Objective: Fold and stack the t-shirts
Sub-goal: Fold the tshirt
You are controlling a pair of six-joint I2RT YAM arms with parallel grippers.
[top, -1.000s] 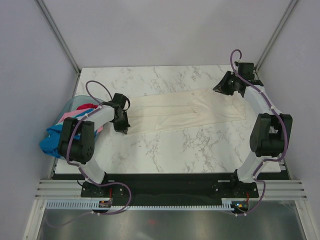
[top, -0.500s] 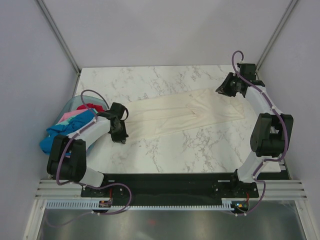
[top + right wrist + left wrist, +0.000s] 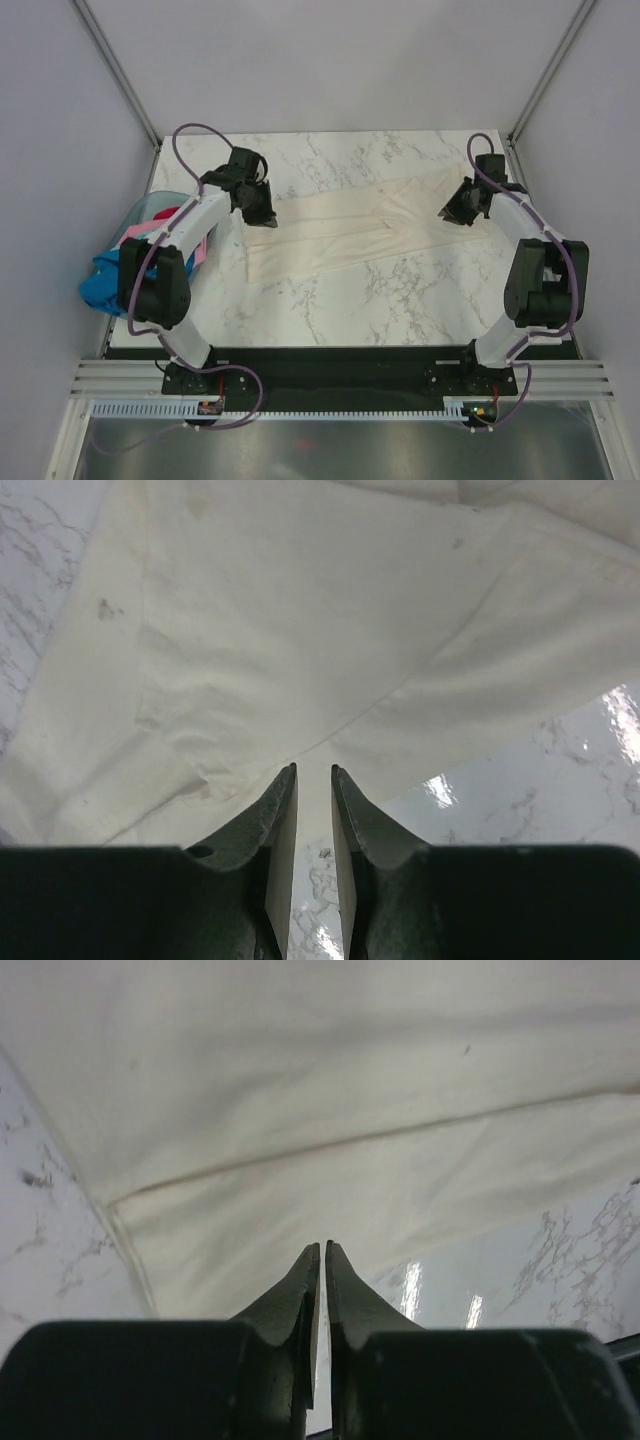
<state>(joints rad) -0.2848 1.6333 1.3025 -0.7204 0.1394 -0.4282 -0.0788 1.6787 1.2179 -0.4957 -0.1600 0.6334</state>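
Left end effector (image 3: pixel 257 205) moved up, cream t-shirt (image 3: pixel 340 225) folded

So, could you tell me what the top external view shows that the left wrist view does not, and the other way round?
Only the top external view shows both arms, the right gripper at the shirt's right end, and the pale blue basket of coloured shirts at the table's left edge. Only the left wrist view shows the left gripper with its fingers nearly together, nothing visibly between them, above a folded edge. Both show the cream-white t-shirt lying on the marble table.
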